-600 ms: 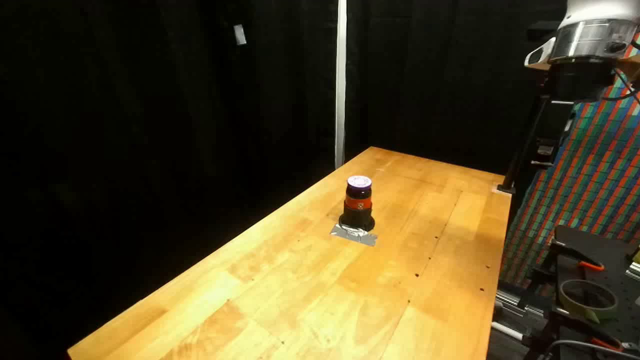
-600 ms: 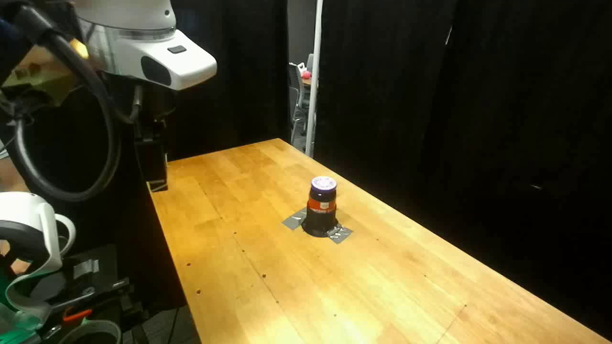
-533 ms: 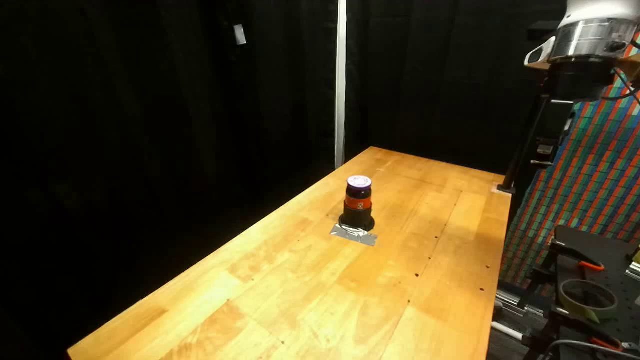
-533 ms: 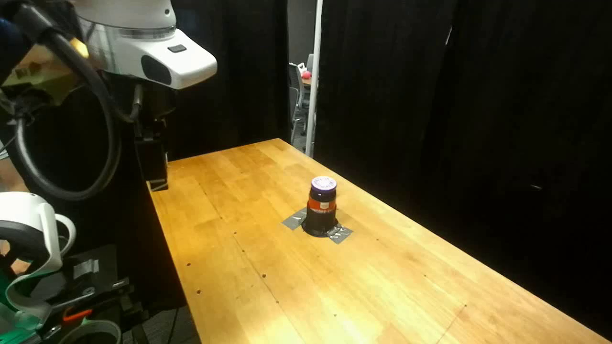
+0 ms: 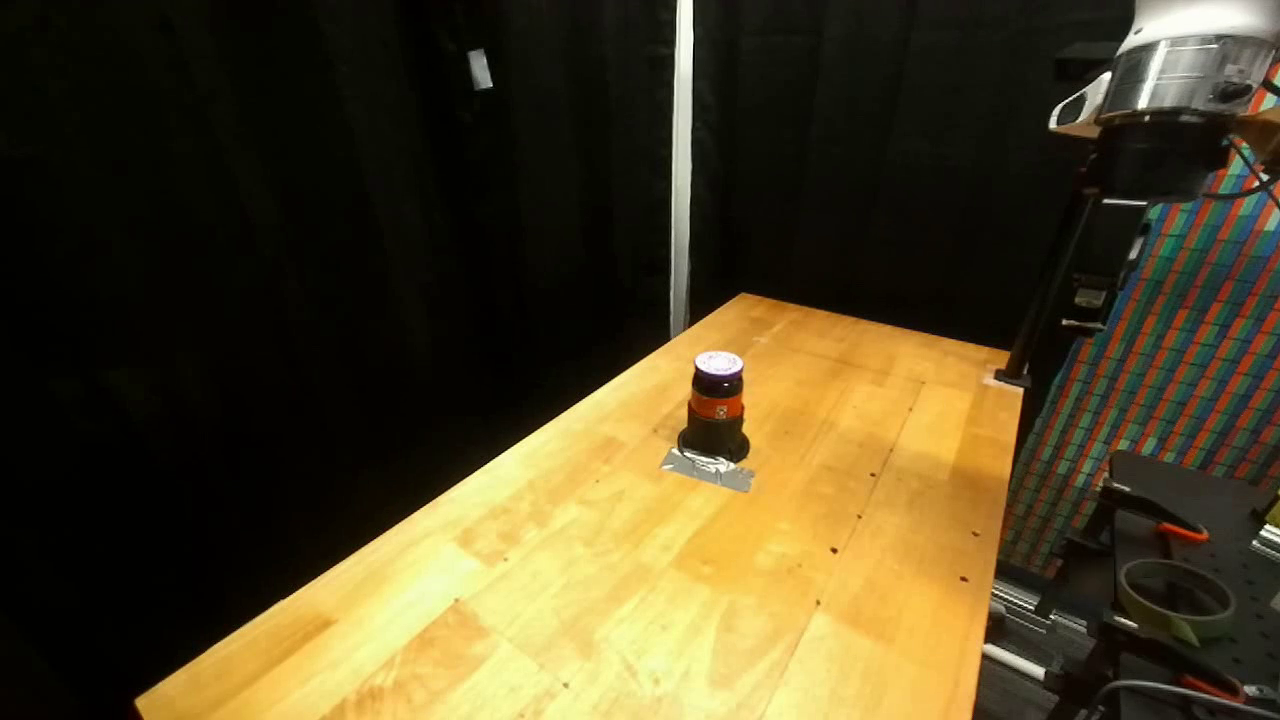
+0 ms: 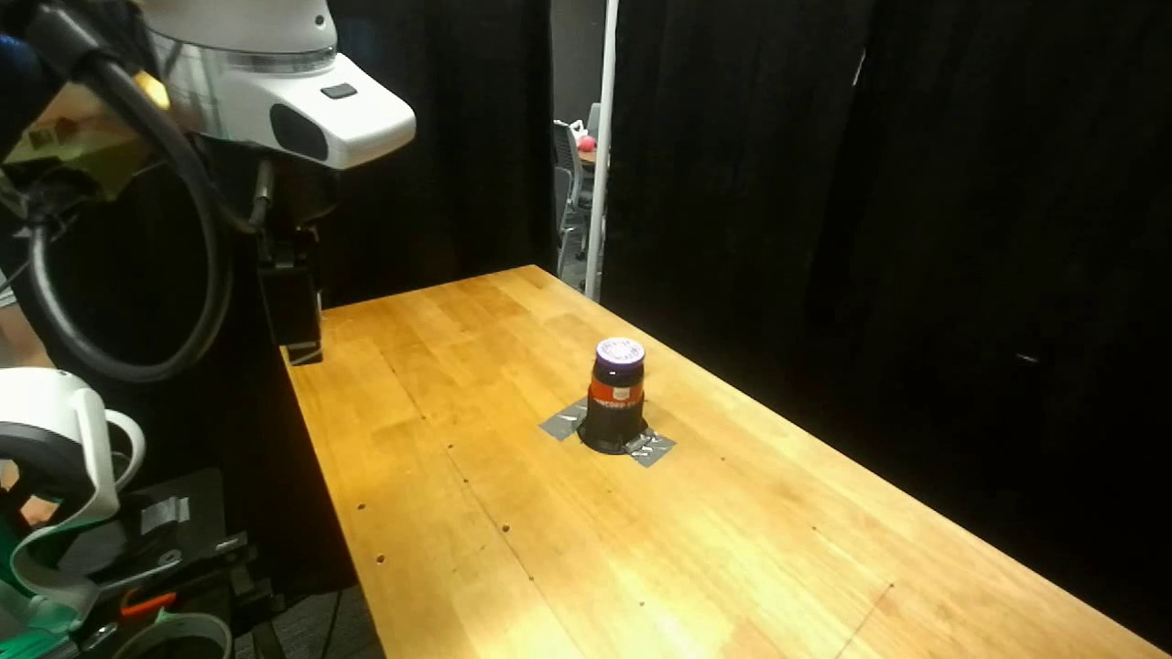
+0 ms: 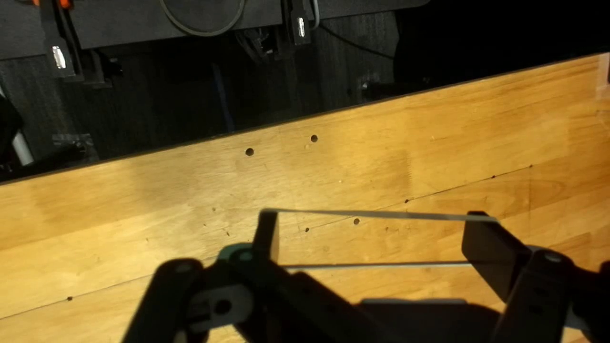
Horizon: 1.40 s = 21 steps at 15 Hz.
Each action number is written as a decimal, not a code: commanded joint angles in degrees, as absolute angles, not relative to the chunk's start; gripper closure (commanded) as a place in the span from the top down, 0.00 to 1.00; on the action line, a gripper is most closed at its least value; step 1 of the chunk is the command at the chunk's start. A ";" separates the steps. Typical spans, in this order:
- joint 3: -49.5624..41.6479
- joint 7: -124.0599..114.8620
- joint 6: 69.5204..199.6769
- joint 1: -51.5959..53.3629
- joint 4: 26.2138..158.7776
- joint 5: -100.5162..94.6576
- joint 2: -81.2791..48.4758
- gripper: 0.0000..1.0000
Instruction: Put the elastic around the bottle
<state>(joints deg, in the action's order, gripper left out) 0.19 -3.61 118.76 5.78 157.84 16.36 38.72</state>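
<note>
The bottle [image 5: 717, 405] is small and dark, with an orange-red label and a purple-white lid. It stands upright in a black base on the table, also in an exterior view [image 6: 615, 394]. The bottle is out of the wrist view. My gripper [image 7: 371, 238] is open, its fingers wide apart. The elastic [image 7: 371, 214] is a thin pale band stretched around both fingers, with two strands spanning the gap. In an exterior view the gripper [image 6: 300, 352] hangs above the table's side edge, well away from the bottle.
Grey tape [image 6: 652, 448] fixes the bottle's black base to the wooden table [image 6: 513, 586]. A dark post [image 5: 1030, 330] stands at the table's far corner. A black side bench [image 5: 1190, 480] with a tape roll [image 5: 1178, 600] is beside the table. Black curtains hang behind.
The arm and gripper have not moved. The bottle has not moved.
</note>
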 commanded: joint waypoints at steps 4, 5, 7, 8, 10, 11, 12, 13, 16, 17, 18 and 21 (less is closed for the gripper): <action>0.64 -3.35 118.53 5.27 157.73 16.64 38.72 1.00; 0.64 -3.35 118.53 5.27 157.73 16.64 38.72 1.00; 2.59 -5.56 120.54 5.16 152.77 15.84 32.21 1.00; 3.32 -6.31 121.88 4.98 151.21 15.44 30.12 1.00; 5.07 -8.62 124.29 4.43 145.58 13.72 23.54 1.00; 6.17 -10.35 124.88 3.81 142.61 11.84 20.53 1.00; 7.21 -12.28 125.92 3.09 139.90 9.42 17.43 1.00; 7.94 -14.07 126.65 2.51 136.93 6.82 14.15 1.00; 9.09 -18.90 129.58 1.74 128.18 -1.66 4.13 1.00; 8.60 -19.30 130.73 2.02 125.22 -3.26 0.66 1.00; 8.00 -19.55 131.84 2.50 122.11 -4.09 -2.62 1.00; 6.30 -17.40 135.30 3.55 113.56 -2.50 -11.96 1.00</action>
<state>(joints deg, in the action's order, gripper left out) 7.61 -18.07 133.57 2.68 123.48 -2.41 -2.50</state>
